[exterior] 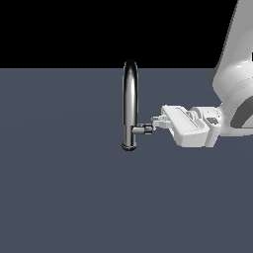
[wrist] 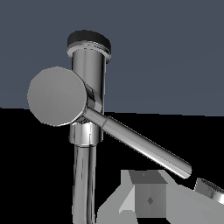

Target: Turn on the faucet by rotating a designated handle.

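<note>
The faucet [exterior: 130, 104] is a tall chrome tube with an arched top, standing on a round base on the dark floor. A short side stub sticks out low on it, toward the exterior view's right. The handle [exterior: 147, 129] sits at the stub's end; in the wrist view it is a thin chrome lever [wrist: 140, 144] slanting away from the stub's round cap [wrist: 55, 96]. My gripper [exterior: 154, 122] lies level, fingertips just beside and slightly above the stub's end. Its fingers look pressed together with nothing between them. The wrist view shows a grey fingertip [wrist: 148, 199] close under the lever's free end.
The white arm [exterior: 232, 94] reaches in from the exterior view's right. A plain dark grey floor [exterior: 64, 197] surrounds the faucet, with a black background behind it. A chrome end [wrist: 211, 190] shows at the wrist view's edge.
</note>
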{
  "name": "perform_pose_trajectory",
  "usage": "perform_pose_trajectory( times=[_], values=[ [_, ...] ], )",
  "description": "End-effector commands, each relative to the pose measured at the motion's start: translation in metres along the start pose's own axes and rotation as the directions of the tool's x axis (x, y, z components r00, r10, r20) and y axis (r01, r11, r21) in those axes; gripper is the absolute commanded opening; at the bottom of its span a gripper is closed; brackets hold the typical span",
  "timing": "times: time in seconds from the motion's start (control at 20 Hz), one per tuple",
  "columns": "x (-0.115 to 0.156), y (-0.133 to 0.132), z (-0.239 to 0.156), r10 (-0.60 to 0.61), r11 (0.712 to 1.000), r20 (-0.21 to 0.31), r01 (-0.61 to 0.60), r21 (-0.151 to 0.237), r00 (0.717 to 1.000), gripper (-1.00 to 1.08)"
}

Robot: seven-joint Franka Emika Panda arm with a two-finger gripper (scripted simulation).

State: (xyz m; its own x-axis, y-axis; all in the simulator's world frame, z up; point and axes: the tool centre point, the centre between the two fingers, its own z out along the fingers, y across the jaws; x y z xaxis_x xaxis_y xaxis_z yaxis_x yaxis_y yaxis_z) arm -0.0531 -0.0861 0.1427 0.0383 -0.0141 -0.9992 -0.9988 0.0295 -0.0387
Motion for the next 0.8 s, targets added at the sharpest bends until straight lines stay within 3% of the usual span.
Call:
perform_pose_trajectory(
  times=[0.0,0.05,0.75],
  values=[
    [0.012,0.015,0.006,0.025,1.000,0.013,-0.025,-0.013,1.000,-1.00],
    [0.002,0.003,0.000,0.002,1.000,0.001,-0.002,0.000,1.000,-1.00],
    [0.078,0.026,0.008,0.025,1.000,0.013,-0.025,-0.014,1.000,-1.00]
  ],
)
